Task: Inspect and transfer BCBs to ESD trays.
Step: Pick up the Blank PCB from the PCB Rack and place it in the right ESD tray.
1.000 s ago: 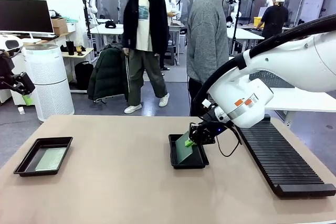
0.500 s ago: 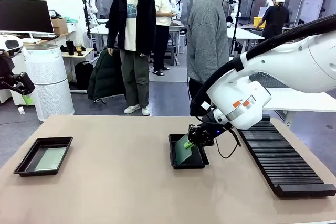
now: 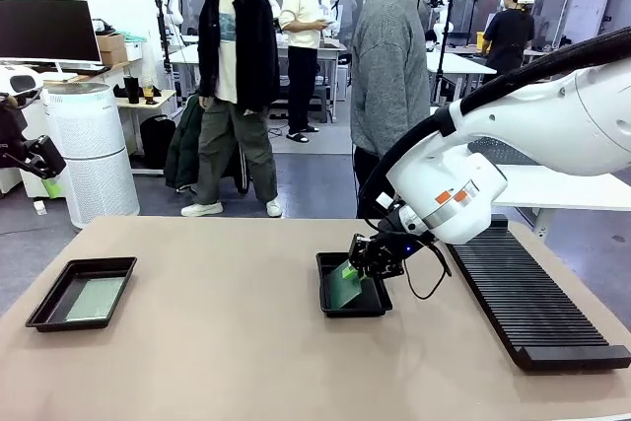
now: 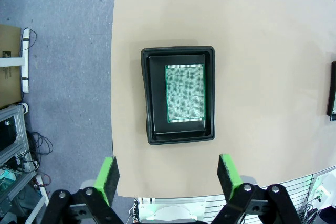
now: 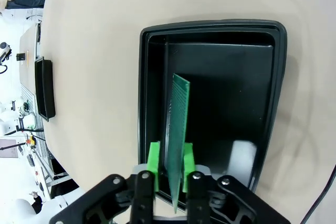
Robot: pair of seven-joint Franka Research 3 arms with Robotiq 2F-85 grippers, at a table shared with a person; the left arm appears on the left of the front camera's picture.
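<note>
My right gripper [image 3: 355,266] [image 5: 170,164] is shut on a green BCB [image 3: 344,286] [image 5: 175,129], holding it tilted with its lower edge inside the black ESD tray [image 3: 329,306] [image 5: 262,30] at mid-table. Seen edge-on in the right wrist view, the board reaches down toward the tray floor. A second ESD tray [image 3: 49,309] [image 4: 147,98] sits at the table's left edge with another BCB [image 3: 96,298] [image 4: 185,93] lying flat in it. High above that tray, my left gripper [image 4: 167,174] hangs open with nothing between its fingers.
A long black ribbed rack [image 3: 527,298] lies along the table's right side. A person in a grey sweater [image 3: 389,76] stands at the far edge, and other people stand farther back. Bare tabletop [image 3: 217,322] stretches between the two trays.
My right gripper has lowered the BCB slightly further into the middle tray. A person in the background has walked to the left. The left arm has not moved.
</note>
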